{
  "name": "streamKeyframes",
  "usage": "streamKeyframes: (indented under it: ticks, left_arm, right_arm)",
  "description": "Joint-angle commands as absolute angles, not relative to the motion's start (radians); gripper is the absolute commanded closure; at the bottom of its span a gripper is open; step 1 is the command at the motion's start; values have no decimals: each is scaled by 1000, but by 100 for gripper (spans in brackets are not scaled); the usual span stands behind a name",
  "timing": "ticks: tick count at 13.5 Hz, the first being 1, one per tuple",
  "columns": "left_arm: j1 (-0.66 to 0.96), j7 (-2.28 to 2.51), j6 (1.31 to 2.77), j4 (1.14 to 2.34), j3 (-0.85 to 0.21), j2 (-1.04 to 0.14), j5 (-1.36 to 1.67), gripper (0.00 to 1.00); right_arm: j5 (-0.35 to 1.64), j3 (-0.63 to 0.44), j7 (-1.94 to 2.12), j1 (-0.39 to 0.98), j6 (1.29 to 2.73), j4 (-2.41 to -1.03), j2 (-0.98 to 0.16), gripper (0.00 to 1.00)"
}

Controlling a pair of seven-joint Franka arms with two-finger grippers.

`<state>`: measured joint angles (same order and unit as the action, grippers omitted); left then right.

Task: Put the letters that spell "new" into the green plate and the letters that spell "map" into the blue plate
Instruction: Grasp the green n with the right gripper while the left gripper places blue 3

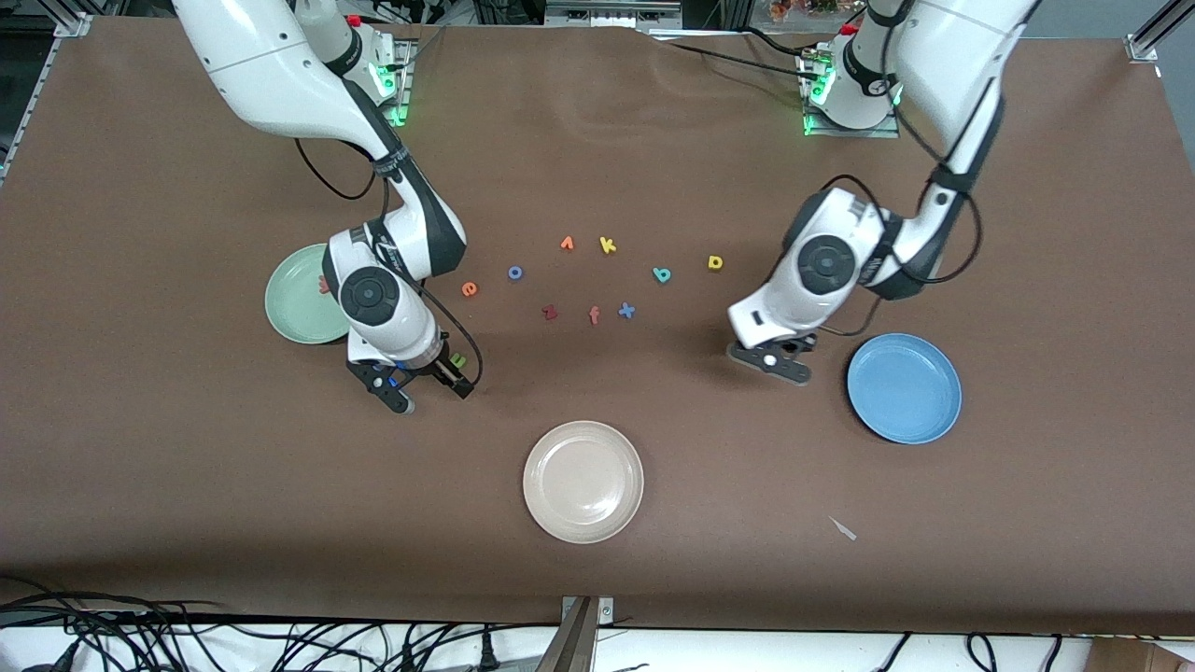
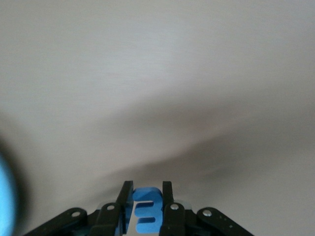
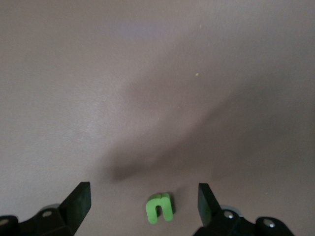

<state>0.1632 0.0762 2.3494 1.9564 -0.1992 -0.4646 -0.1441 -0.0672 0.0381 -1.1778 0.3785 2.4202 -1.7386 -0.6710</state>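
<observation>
My left gripper (image 1: 775,359) (image 2: 146,189) hangs over the table beside the blue plate (image 1: 904,387), shut on the blue m (image 2: 146,209). Low over the table beside the green plate (image 1: 294,299), my right gripper (image 1: 428,387) (image 3: 144,196) stands open. The green n (image 1: 457,359) (image 3: 159,207) lies flat on the table between its fingers, touching neither. The right arm hides part of the green plate, where a salmon-red w (image 1: 324,285) shows at the arm's edge. On the table lie the orange e (image 1: 470,289), the teal a (image 1: 662,274) and the yellow p (image 1: 715,262).
A beige plate (image 1: 583,481) lies nearer the front camera, mid-table. Other loose letters lie in the middle: blue o (image 1: 515,273), an orange letter (image 1: 567,244), yellow k (image 1: 608,245), dark red z (image 1: 549,313), salmon f (image 1: 594,315), blue x (image 1: 626,311).
</observation>
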Motion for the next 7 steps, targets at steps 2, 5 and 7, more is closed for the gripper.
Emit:
streamKeyframes:
  ticks: [2,5,7]
  left_arm:
    - [20,-96,2330,1938,-209,-454,-172,100]
    - [-93,-286,2330,1902,-207,-479,-172,100]
    - [-129,-380,2330,1898,-204,-489,-173,100]
  right_arm:
    - [-57,41,-1204,391,2402,-1726,-693,20]
    - [-49,48,-1213,394,2401,-1743,-692,30]
    - [-48,60,-1213,394,2399,-1744,-687,46]
